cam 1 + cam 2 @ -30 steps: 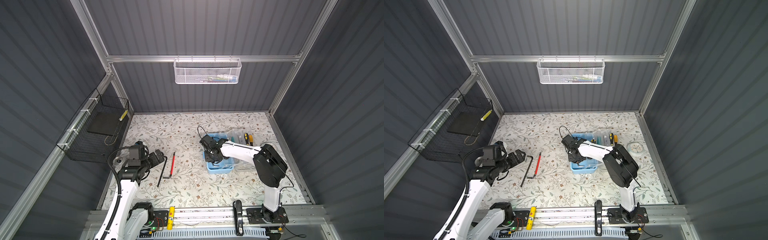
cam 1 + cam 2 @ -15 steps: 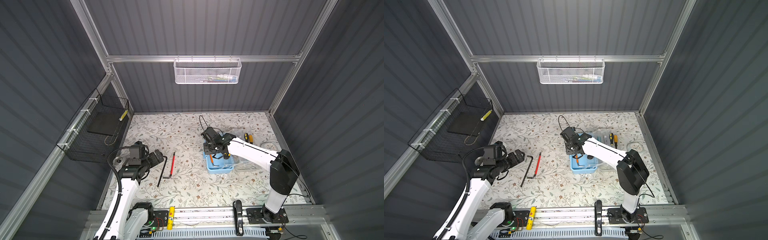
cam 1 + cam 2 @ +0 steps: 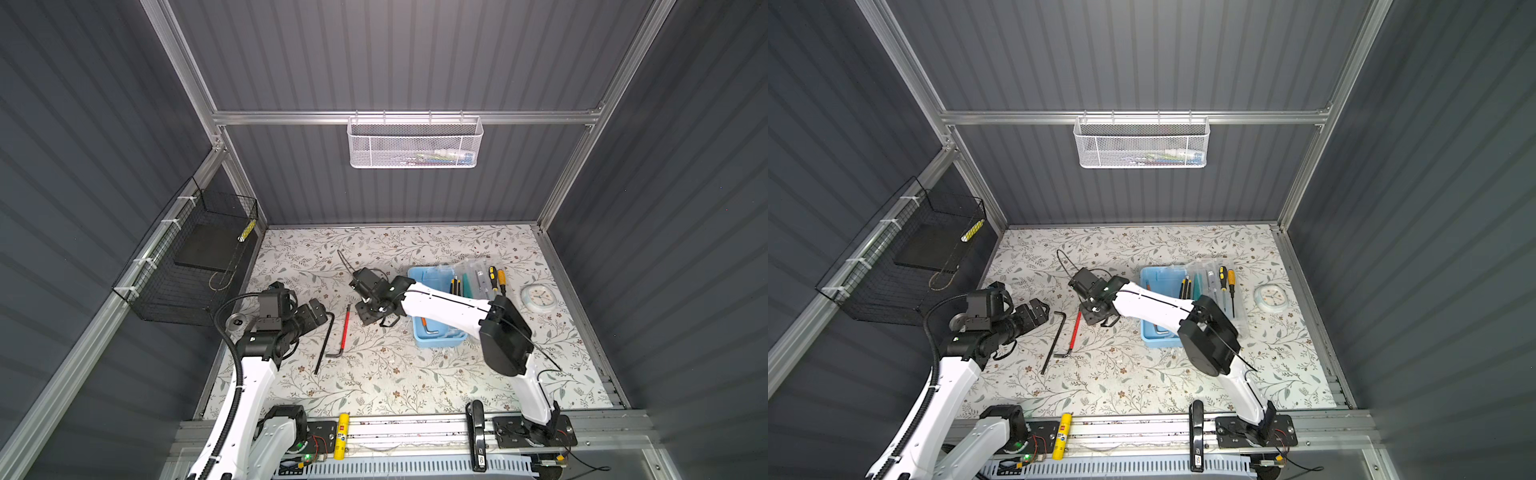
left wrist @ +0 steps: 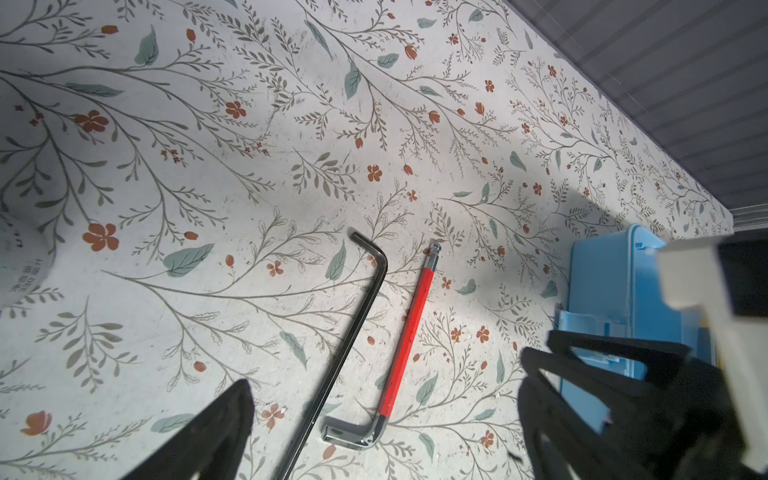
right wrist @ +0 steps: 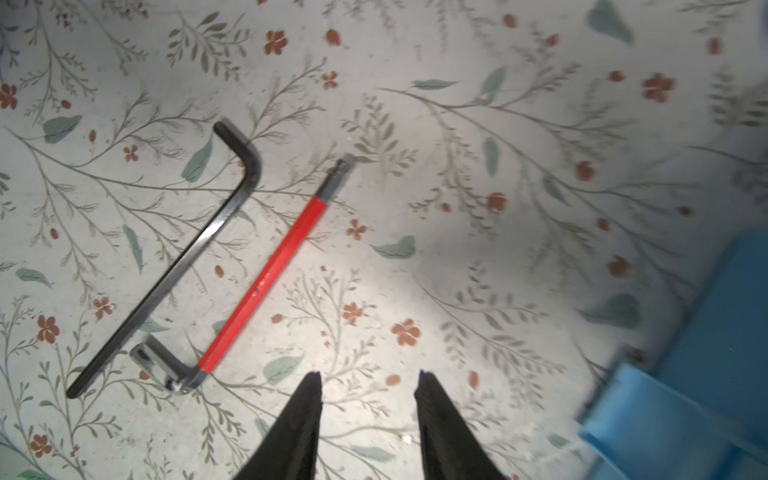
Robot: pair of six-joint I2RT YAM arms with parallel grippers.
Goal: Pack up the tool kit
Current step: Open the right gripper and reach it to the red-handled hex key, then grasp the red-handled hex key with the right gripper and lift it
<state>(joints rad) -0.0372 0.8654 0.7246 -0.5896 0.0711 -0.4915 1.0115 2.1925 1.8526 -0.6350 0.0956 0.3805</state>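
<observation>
The blue box (image 3: 430,279) sits open on the flowery table (image 3: 374,386). A red bent key (image 3: 344,328) and a black bent key (image 3: 325,343) lie side by side, left of it. The right claw (image 5: 369,376) hangs by the red key, jaws a little apart, empty. The left claw (image 3: 316,312) is wide apart, empty. The label on a yellow tube (image 3: 341,435) is too small to read.
</observation>
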